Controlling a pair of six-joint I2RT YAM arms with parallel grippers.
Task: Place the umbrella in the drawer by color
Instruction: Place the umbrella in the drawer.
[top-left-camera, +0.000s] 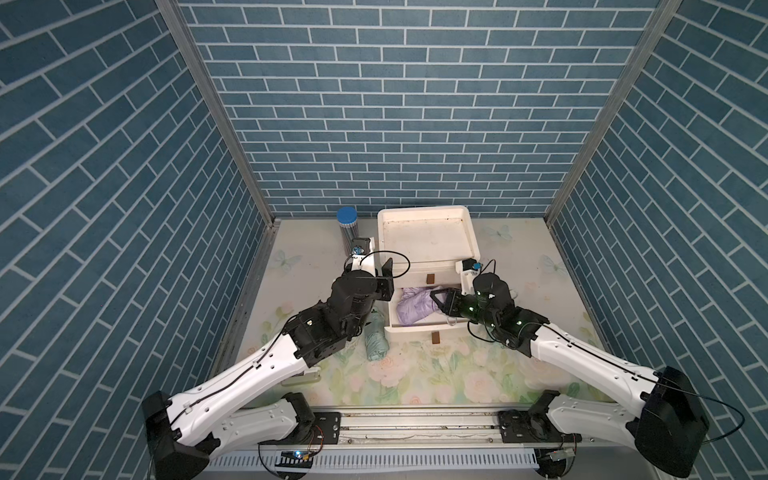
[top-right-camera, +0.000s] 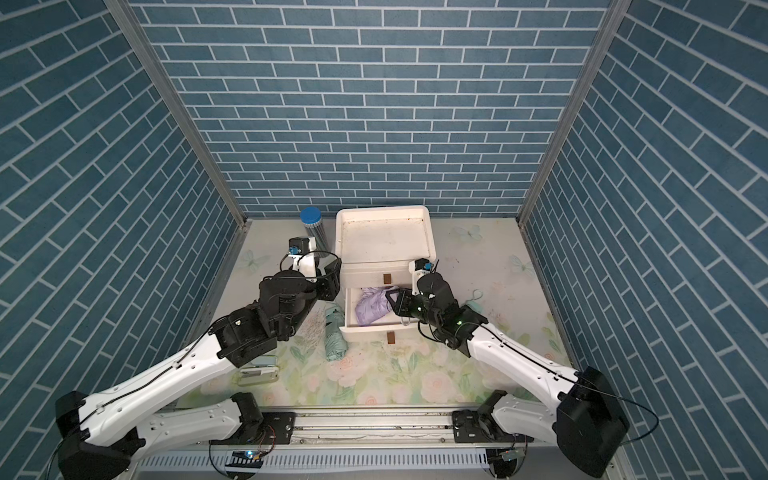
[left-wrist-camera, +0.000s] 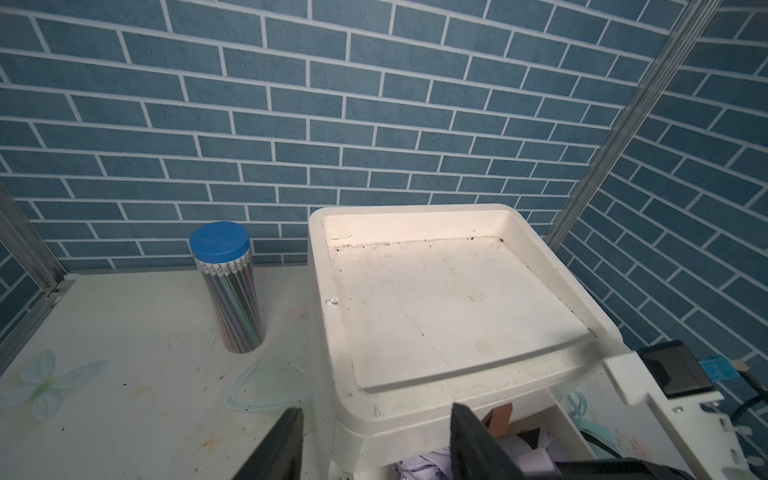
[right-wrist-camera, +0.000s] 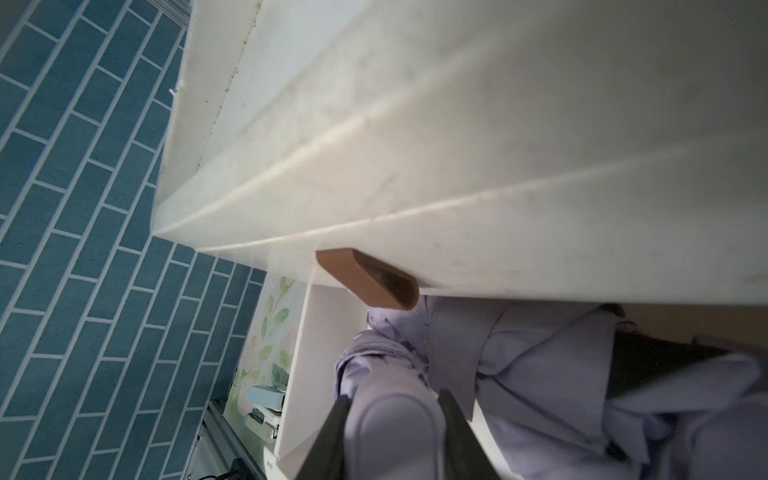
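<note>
Reaching into the open drawer (top-left-camera: 411, 333) of the white drawer unit (top-left-camera: 424, 210) from the unit's right side, the right gripper (top-left-camera: 437, 297) is clamped narrowly on the rounded handle end of the purple umbrella (top-left-camera: 411, 311). The right wrist view shows that lavender handle filling the gap between the fingers (right-wrist-camera: 328, 440).

The umbrella is inside the drawer. Its long axis runs across the drawer's width, from the gripper toward the unit's left side, and the loose canopy is bunched under the brown handle (right-wrist-camera: 365, 282) of the closed drawer above. The next move looks like a release and a straight pull back out to the right, so what matters is that the handle points at the gripper and the canopy lies beyond it.

A green umbrella (top-left-camera: 376, 340) lies on the counter (top-left-camera: 457, 374) just beside the unit's left side, its length parallel to the drawer's side wall. The left gripper (top-left-camera: 384, 280) is the nearer one. It hovers at the unit's front left corner with its jaws about half open and holding nothing.

Whether the purple umbrella rests fully on the drawer floor cannot be told, because the right gripper covers its near end. The left arm hides part of the green umbrella. A mint-coloured thing (top-right-camera: 473, 308) beside the unit's right side is mostly hidden behind the right arm and hard to identify. A pencil canister (left-wrist-camera: 228, 291) stands by the unit's back left.
</note>
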